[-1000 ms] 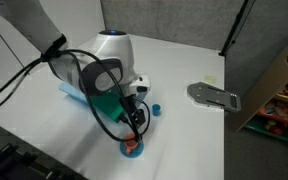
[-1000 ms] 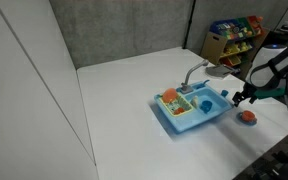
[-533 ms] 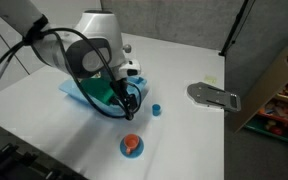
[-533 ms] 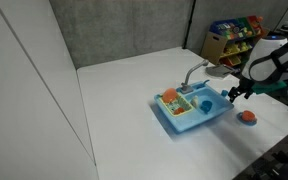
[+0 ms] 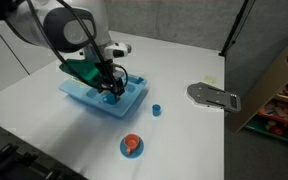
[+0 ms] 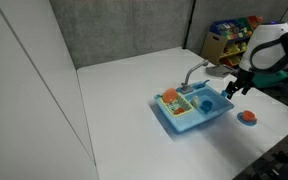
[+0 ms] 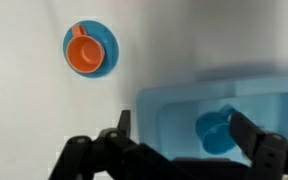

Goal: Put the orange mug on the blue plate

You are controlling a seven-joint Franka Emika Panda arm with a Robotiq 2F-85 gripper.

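The orange mug [image 5: 132, 144] stands on the blue plate [image 5: 125, 152] on the white table, near the front edge. Both also show in an exterior view, mug [image 6: 248, 116] on plate [image 6: 248, 122], and in the wrist view, mug [image 7: 82, 50] on plate [image 7: 104, 38], at the upper left. My gripper [image 5: 112, 88] is open and empty. It hovers over the light-blue toy sink, well away from the mug. It also shows in an exterior view [image 6: 231, 90] and in the wrist view [image 7: 181, 135].
The light-blue toy sink [image 5: 84, 95] [image 6: 187, 122] holds small toys and a blue cup [image 7: 216, 130]. Another small blue cup [image 5: 156, 110] stands on the table. A grey flat piece [image 5: 214, 96] lies further off. A toy shelf [image 6: 234, 35] stands beyond the table.
My gripper has lifted off the orange mug, left it on the blue plate, and moved back over the toy sink. The mug and plate have not moved.
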